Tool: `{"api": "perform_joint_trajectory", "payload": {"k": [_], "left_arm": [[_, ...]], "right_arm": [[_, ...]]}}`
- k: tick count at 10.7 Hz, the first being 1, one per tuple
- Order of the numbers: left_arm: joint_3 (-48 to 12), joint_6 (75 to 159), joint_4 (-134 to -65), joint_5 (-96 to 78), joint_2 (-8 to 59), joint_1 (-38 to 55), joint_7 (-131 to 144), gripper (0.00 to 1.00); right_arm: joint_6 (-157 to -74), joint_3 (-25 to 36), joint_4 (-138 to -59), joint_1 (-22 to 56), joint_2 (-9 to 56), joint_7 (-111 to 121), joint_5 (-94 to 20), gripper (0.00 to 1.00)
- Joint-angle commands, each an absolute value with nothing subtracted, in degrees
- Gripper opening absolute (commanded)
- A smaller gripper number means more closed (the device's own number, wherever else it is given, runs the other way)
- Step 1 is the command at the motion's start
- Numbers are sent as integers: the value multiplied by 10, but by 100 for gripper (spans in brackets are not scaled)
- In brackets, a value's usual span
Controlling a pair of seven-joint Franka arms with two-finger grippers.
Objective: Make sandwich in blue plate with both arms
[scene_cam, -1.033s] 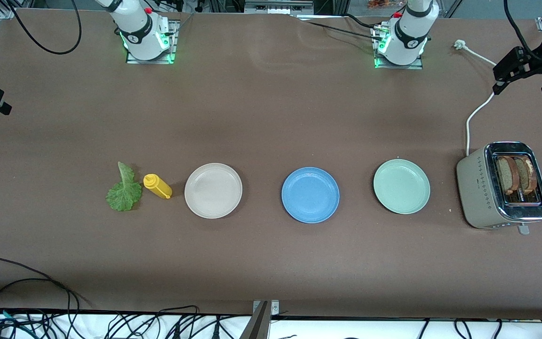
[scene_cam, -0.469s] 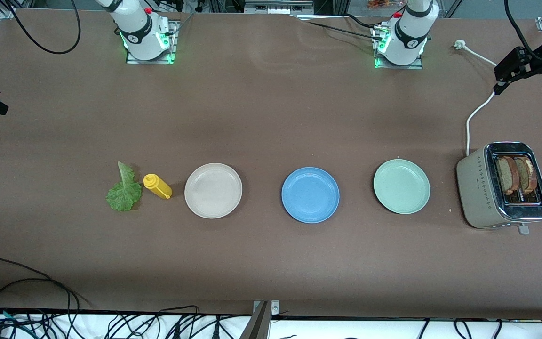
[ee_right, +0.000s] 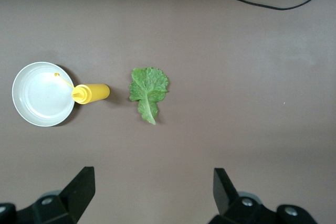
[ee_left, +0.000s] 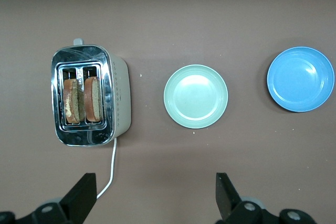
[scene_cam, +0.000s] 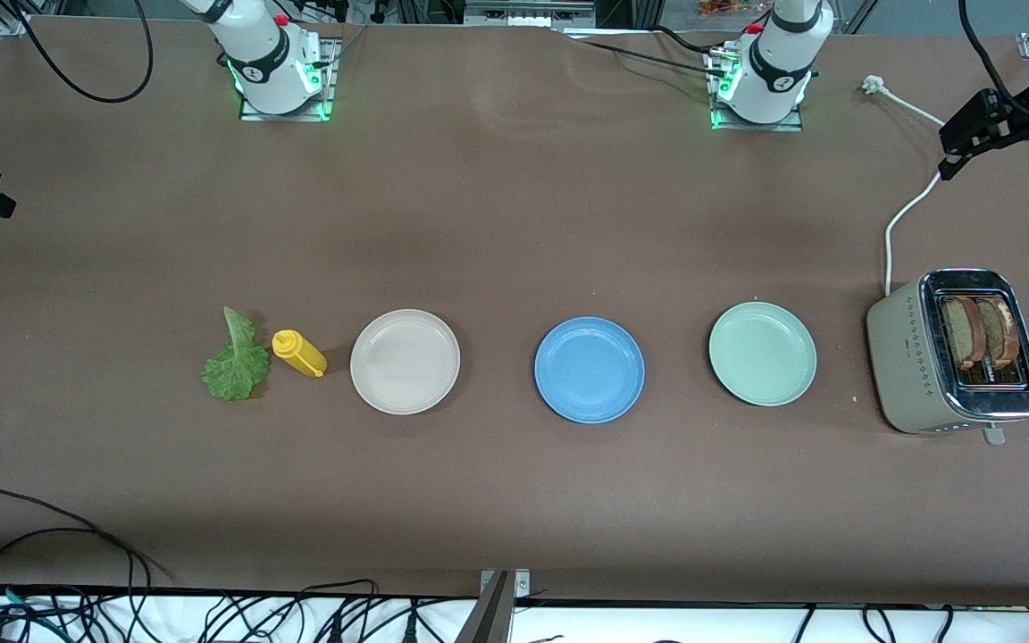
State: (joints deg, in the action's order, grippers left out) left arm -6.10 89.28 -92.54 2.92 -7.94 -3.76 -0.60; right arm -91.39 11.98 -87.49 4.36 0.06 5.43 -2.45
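The blue plate (scene_cam: pixel 589 370) lies flat and bare on the brown bench (scene_cam: pixel 514 223), in the middle of a row of things that runs from one end of the bench to the other. Beside it toward my left arm's end sits the pale green plate (scene_cam: pixel 762 354), and past that the toaster (scene_cam: pixel 957 352), its slots facing up and its lever nearest the front camera. Two brown bread slices (scene_cam: pixel 979 332) stand on edge in the slots, side by side, each with its long axis running nearer to farther. The toaster's white cord (scene_cam: pixel 903 214) leads away toward the arm bases.

Toward my right arm's end of the blue plate lies the beige-white plate (scene_cam: pixel 405 361). Just beside it is the yellow squeeze bottle (scene_cam: pixel 299 353), on its side, nozzle toward that plate. The green lettuce leaf (scene_cam: pixel 235 363) lies flat just beside the bottle, its ruffled wide part nearer the front camera and its stem pointing away from it.

My left end effector (ee_left: pixel 155 198) hangs high in the air near the toaster's cord, fingers spread wide and holding nothing, well apart from the bread and the blue plate. My right end effector (ee_right: pixel 152 195) hangs high near the lettuce, fingers likewise wide apart and bare, and well apart from the leaf.
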Motion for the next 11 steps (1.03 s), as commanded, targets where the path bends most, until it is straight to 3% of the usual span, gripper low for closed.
{"api": "perform_joint_trajectory", "payload": {"k": [1,11], "left_arm": [[-65,882,-912,24,-73,-42,-11,100],[-65,877,-911,21,-69,-54,-10,100]], "right_arm": [[-907,121,-864,42,1,62,-33,100],[-908,120,-864,42,1,61,-33,100]]}}
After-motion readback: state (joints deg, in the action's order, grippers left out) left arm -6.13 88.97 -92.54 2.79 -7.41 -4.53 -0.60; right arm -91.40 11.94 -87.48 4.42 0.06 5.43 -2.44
